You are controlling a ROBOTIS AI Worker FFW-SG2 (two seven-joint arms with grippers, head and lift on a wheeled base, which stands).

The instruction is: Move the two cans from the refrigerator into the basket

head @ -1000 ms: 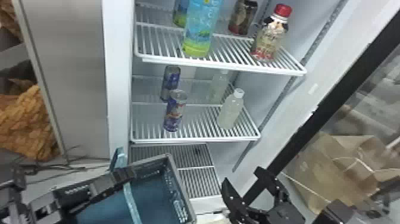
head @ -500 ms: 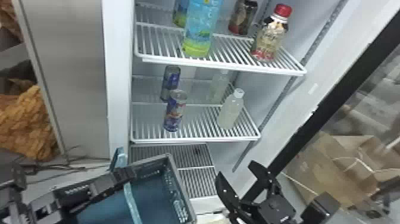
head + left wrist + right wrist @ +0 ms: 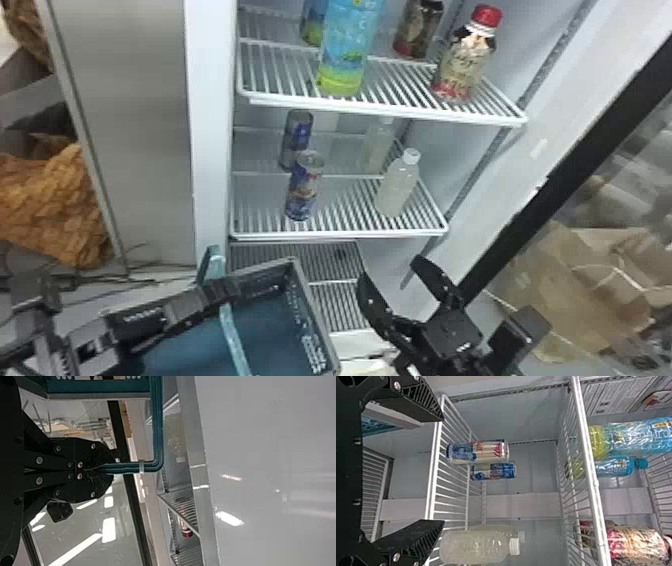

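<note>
Two slim blue cans stand one behind the other at the left of the refrigerator's middle shelf: front can (image 3: 303, 187), rear can (image 3: 299, 131). The right wrist view has the front can (image 3: 478, 452) and rear can (image 3: 494, 471) beyond the fingers. My right gripper (image 3: 390, 270) is open, below and right of that shelf; right gripper (image 3: 442, 470) has nothing between its fingers. At lower left, my left gripper (image 3: 230, 291) holds the teal handle of the basket (image 3: 316, 320); left gripper (image 3: 111, 469) is shut on the handle (image 3: 158, 427).
A cloudy bottle (image 3: 397, 185) stands right of the cans, another behind it. Taller bottles, including a blue one (image 3: 350, 47), occupy the upper shelf (image 3: 390, 107). The dark-framed door (image 3: 565, 175) stands at the right; a metal panel (image 3: 145, 125) is at the left.
The right gripper has moved toward the refrigerator, with its fingers spread. The left gripper, basket and cans have kept their places.
</note>
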